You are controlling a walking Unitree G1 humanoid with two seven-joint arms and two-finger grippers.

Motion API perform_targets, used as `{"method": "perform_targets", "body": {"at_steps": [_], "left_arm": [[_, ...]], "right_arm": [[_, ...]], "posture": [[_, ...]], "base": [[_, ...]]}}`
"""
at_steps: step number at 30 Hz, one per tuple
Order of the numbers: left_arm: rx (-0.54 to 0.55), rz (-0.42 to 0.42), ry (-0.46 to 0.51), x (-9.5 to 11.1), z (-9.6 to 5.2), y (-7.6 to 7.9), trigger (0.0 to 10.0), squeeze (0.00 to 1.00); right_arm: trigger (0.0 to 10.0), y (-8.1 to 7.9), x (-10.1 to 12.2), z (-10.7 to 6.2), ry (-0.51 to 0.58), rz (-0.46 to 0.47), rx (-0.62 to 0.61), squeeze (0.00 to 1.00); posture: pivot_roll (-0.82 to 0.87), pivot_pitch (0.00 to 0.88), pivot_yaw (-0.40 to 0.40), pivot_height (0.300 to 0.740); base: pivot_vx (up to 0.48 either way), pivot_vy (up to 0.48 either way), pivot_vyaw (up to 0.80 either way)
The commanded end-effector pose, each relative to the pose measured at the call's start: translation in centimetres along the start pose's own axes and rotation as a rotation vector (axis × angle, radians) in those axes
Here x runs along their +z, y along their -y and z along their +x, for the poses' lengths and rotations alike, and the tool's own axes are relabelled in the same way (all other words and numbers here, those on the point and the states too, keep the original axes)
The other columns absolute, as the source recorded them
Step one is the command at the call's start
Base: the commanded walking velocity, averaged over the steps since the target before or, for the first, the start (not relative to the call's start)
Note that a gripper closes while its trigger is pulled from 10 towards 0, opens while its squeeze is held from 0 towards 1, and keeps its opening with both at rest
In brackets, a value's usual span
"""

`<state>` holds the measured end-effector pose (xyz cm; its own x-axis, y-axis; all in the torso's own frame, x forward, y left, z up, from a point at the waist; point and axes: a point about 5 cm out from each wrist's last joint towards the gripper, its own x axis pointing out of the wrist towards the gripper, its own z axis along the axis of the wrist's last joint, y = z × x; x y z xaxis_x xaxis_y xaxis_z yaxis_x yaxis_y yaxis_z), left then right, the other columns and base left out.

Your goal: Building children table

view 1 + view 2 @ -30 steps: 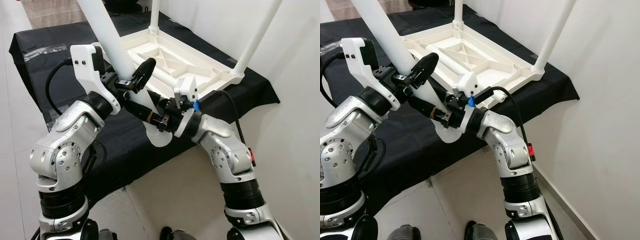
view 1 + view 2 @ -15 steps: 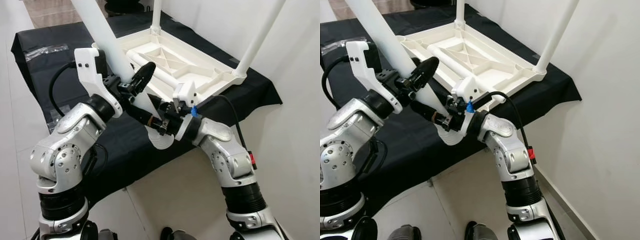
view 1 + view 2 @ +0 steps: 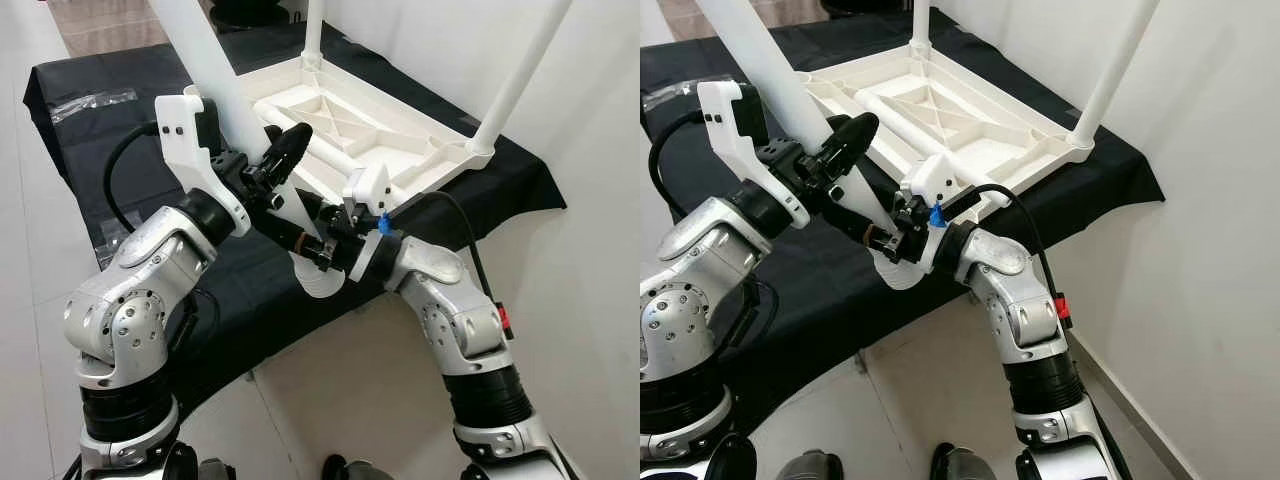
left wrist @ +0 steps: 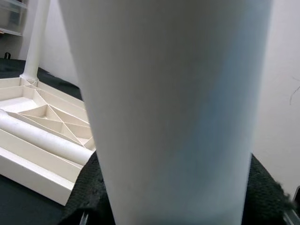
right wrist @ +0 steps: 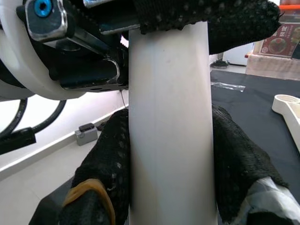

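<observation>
Covering the bench (image 3: 60,130), black cloth (image 3: 120,130) meets white wall (image 3: 600,280)

left arm: silver, elbow bent, forearm raised inward | left tool (image 3: 268,172): black fingers clamped around a white tube | right arm: silver, elbow bent, forearm reaching inward toward the left one | right tool (image 3: 300,238): fingers (image 5: 105,164) pressed on both sides of the same tube, just below the left tool

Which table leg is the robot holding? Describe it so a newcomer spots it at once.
On the black cloth lies the upturned white tabletop, two legs upright in its far corners. The held leg slants before its near edge, clamped by left gripper and right gripper.
</observation>
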<state>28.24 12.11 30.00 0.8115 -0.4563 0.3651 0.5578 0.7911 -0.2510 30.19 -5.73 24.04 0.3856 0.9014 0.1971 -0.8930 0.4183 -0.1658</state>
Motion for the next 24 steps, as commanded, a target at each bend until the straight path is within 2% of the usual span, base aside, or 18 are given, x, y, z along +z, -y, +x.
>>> {"method": "perform_targets", "body": {"at_steps": [1, 3, 4, 5, 8, 9, 12, 17, 24], "left_arm": [[0.126, 0.052, -0.002, 0.2, -0.2, -1.6, 10.0, 0.0], [0.128, 0.064, -0.007, 0.2, -0.2, -1.6, 10.0, 0.0], [0.129, 0.069, -0.007, 0.3, -0.2, -1.7, 10.0, 0.0], [0.128, 0.077, -0.008, 0.3, -0.2, -1.7, 10.0, 0.0], [0.125, 0.08, -0.01, 0.4, -0.2, -1.7, 10.0, 0.0], [0.116, 0.085, -0.014, 0.4, -0.2, -1.7, 10.0, 0.0], [0.088, 0.101, -0.029, 0.5, -0.1, -1.7, 10.0, 0.0], [0.064, 0.109, -0.036, 0.5, 0.2, -1.6, 10.0, 0.0], [0.03, 0.061, -0.004, 0.6, 1.2, -0.4, 10.0, 0.0]], "right_arm": [[10.0, -1.0, 0.4, 0.7, 0.005, -0.05, 0.061, 0.0], [10.0, -0.8, 0.2, 0.7, -0.013, -0.05, 0.046, 0.0], [10.0, -0.6, 0.1, 0.8, -0.02, -0.048, 0.038, 0.46], [10.0, -0.5, 0.1, 0.8, -0.027, -0.042, 0.038, 1.0], [10.0, -0.4, 0.1, 0.7, -0.036, -0.038, 0.038, 1.0], [10.0, -0.2, 0.0, 0.7, -0.056, -0.039, 0.051, 0.0], [10.0, 0.0, -0.4, 0.6, -0.111, 0.005, 0.087, 0.0], [10.0, -0.1, -0.5, 0.6, -0.122, 0.037, 0.107, 0.0], [10.0, 0.1, -0.8, 1.8, -0.121, 0.03, 0.031, 0.0]], "posture": [[0.04, 0.121, -0.072, 0.74], [0.04, 0.121, -0.072, 0.74], [0.04, 0.121, -0.072, 0.74], [0.04, 0.12, -0.073, 0.74], [0.05, 0.121, -0.072, 0.74], [0.05, 0.121, -0.073, 0.74], [0.05, 0.121, -0.072, 0.74], [0.05, 0.121, -0.072, 0.74], [0.05, 0.117, -0.067, 0.74]], "base": [[0.0, 0.0, 0.0], [0.0, 0.0, 0.0], [0.0, 0.0, 0.0], [0.0, 0.0, 0.0], [0.0, 0.0, 0.0], [0.0, 0.0, 0.0], [0.0, 0.0, 0.0], [0.0, 0.0, 0.0], [0.0, 0.0, 0.0]]}}
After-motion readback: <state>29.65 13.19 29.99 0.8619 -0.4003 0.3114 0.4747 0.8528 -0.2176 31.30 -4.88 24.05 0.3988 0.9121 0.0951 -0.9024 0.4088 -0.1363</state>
